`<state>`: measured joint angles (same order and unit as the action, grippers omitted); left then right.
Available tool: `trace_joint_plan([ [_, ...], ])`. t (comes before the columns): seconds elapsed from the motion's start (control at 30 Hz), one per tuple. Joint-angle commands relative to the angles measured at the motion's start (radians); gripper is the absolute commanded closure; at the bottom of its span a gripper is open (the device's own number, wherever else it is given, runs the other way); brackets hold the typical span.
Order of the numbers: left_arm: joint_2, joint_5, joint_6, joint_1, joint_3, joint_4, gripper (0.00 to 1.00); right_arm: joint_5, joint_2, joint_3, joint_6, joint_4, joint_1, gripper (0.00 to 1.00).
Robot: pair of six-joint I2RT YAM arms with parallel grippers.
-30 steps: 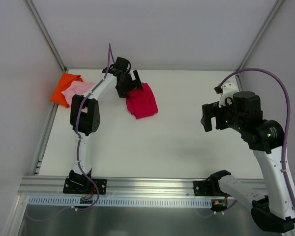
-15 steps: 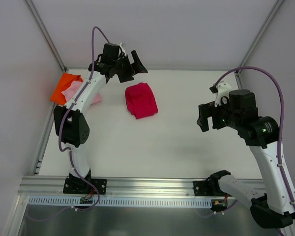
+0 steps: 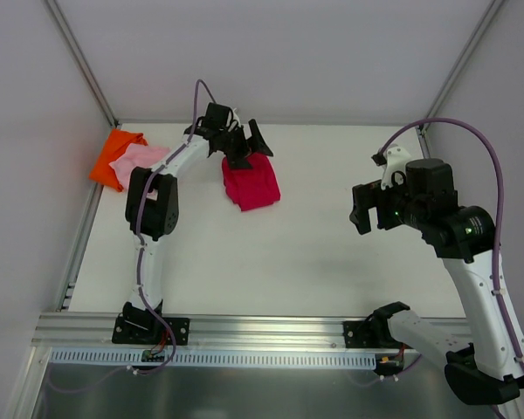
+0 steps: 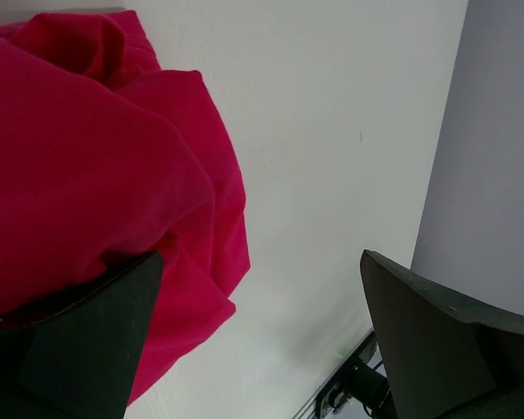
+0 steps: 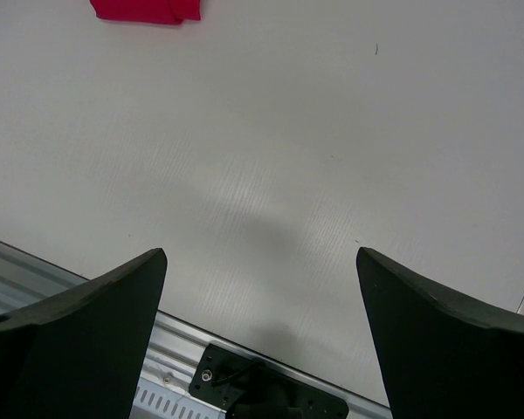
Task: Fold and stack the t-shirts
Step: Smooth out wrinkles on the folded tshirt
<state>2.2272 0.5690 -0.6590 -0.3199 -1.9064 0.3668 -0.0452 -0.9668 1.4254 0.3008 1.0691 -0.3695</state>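
The crimson t-shirt [image 3: 253,185] lies as a rumpled folded bundle at the table's back middle and fills the left of the left wrist view [image 4: 87,157]. My left gripper [image 3: 250,147] hovers open over its far edge, with one fingertip above the cloth and nothing gripped [image 4: 260,262]. At the back left corner the light pink t-shirt [image 3: 138,161] rests on the orange t-shirt [image 3: 113,150]. My right gripper [image 3: 361,215] hangs open high over the bare right side [image 5: 262,253], empty. The crimson shirt [image 5: 144,9] shows at the top of that view.
Grey walls with metal posts [image 3: 83,70] close the table on three sides. An aluminium rail [image 3: 244,330] carrying both arm bases runs along the near edge. The right wall [image 4: 498,175] stands close in the left wrist view.
The left arm lifted up and back off the crimson shirt, then came down again over its far edge, jaws open throughout. The right arm shifted slightly left.
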Motion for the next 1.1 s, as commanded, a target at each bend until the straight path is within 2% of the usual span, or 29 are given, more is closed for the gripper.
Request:
trace_joint_plan([
  [0.0, 0.021, 0.003, -0.002, -0.002, -0.037, 0.011, 0.01, 0.013, 0.011, 0.044, 0.014, 0.022, -0.005, 0.04],
  [0.2, 0.083, -0.098, 0.001, 0.001, -0.071, 0.107, 0.01, 0.011, 0.011, 0.066, 0.017, 0.034, -0.005, 0.04],
  [0.4, 0.141, -0.123, -0.016, 0.005, -0.131, 0.184, 0.01, 0.007, 0.013, 0.069, 0.014, 0.045, -0.005, 0.04],
  [0.57, 0.14, -0.11, -0.013, 0.005, -0.14, 0.169, 0.01, -0.004, 0.017, 0.06, 0.012, 0.046, -0.006, 0.04],
  [0.77, -0.012, -0.138, 0.001, 0.005, -0.073, 0.107, 0.01, -0.015, 0.034, 0.029, 0.011, 0.037, -0.006, 0.04],
  [0.87, -0.208, -0.247, -0.008, 0.004, 0.057, 0.089, 0.01, -0.019, 0.036, 0.017, 0.009, 0.029, -0.006, 0.04],
  [0.93, -0.289, -0.36, -0.028, 0.002, 0.128, 0.067, 0.01, -0.027, 0.037, 0.012, 0.008, 0.023, -0.006, 0.04],
  [1.07, -0.397, -0.449, -0.037, 0.002, 0.23, 0.096, 0.01, -0.035, 0.031, 0.007, 0.011, 0.009, -0.005, 0.04],
])
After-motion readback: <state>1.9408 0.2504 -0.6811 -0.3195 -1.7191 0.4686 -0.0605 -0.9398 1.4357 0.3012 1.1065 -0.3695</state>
